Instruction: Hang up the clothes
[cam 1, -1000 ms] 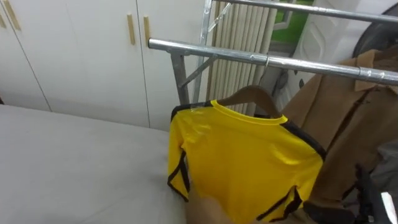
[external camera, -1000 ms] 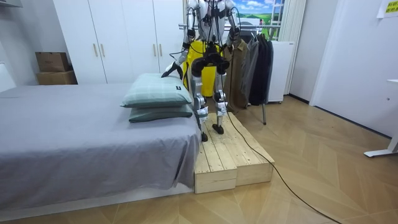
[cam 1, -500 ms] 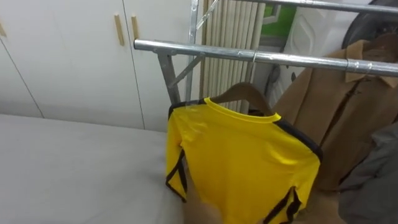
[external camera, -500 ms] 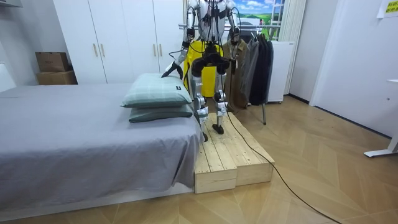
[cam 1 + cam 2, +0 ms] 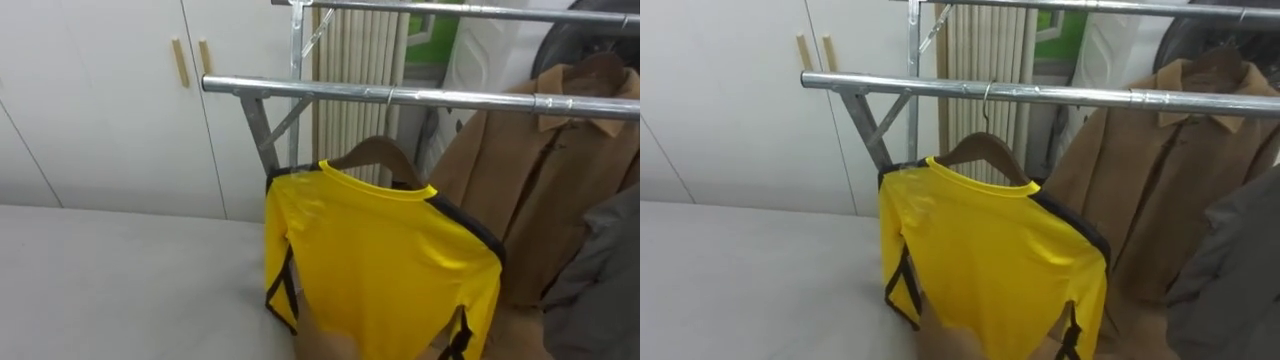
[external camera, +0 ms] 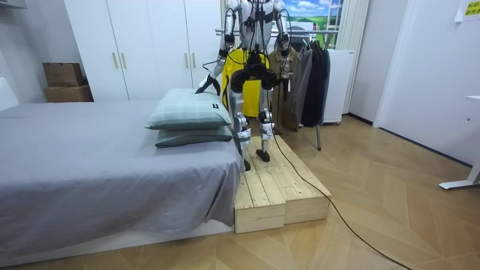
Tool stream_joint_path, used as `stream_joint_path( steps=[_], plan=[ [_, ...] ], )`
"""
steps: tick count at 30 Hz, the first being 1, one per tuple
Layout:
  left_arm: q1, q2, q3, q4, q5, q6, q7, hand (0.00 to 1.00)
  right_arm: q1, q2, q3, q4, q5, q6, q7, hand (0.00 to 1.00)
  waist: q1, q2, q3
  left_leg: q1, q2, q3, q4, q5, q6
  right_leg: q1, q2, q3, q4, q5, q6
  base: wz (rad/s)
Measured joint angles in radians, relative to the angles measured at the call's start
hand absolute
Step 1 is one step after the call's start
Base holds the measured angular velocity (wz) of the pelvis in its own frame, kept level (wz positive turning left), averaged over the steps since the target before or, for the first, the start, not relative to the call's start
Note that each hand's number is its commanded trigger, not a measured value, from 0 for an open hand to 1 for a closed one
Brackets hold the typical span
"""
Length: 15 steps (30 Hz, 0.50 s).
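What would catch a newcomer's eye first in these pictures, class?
The bright yellow shirt on a wooden hanger, hanging from the silver rail in the middle. To its right hangs a brown jacket; behind stands a white wardrobe.

Robot upright on both legs, back to the room view, elbows bent, left hand (image 6: 205, 88) low at its left side, right hand (image 6: 285, 62) near waist height
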Motion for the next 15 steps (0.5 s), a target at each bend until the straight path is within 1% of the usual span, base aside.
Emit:
stream_joint_path(
  steps=[2, 3, 6, 15],
  plan=[
    [0.000, 0.000, 0.004, 0.001, 0.000, 0.001, -0.009, 0.00, -0.007, 0.001, -0.012, 0.020, -0.001, 0.003, 0.010, 0.00, 0.000, 0.001, -0.0020, 0.000, 0.000, -0.005, 0.000, 0.000, 0.000, 0.001, -0.001, -0.006, 0.001, 0.001, -0.001, 0.02],
    [0.000, 0.000, 0.009, 0.001, 0.000, 0.001, -0.014, 0.00, -0.011, 0.002, -0.018, 0.029, -0.001, 0.016, 0.010, 0.00, -0.001, 0.002, -0.0038, 0.000, 0.000, -0.008, 0.000, 0.000, 0.000, 0.003, -0.002, -0.009, 0.001, 0.001, -0.001, 0.06],
    [-0.001, 0.000, 0.014, 0.001, 0.000, 0.001, -0.016, 0.00, -0.018, 0.004, -0.026, 0.030, -0.006, 0.044, 0.011, 0.00, -0.006, 0.001, -0.0053, 0.001, 0.000, -0.020, 0.001, 0.000, 0.000, 0.008, -0.005, -0.019, 0.001, 0.000, -0.001, 0.10],
    [-0.011, -0.001, 0.021, 0.004, 0.000, 0.008, -0.024, 0.00, -0.049, 0.004, -0.042, 0.029, -0.039, 0.065, 0.030, 0.00, -0.005, 0.000, -0.0073, 0.000, 0.001, -0.026, 0.001, -0.002, 0.001, 0.009, -0.004, -0.025, 0.000, 0.000, -0.001, 0.01]
  ],
)
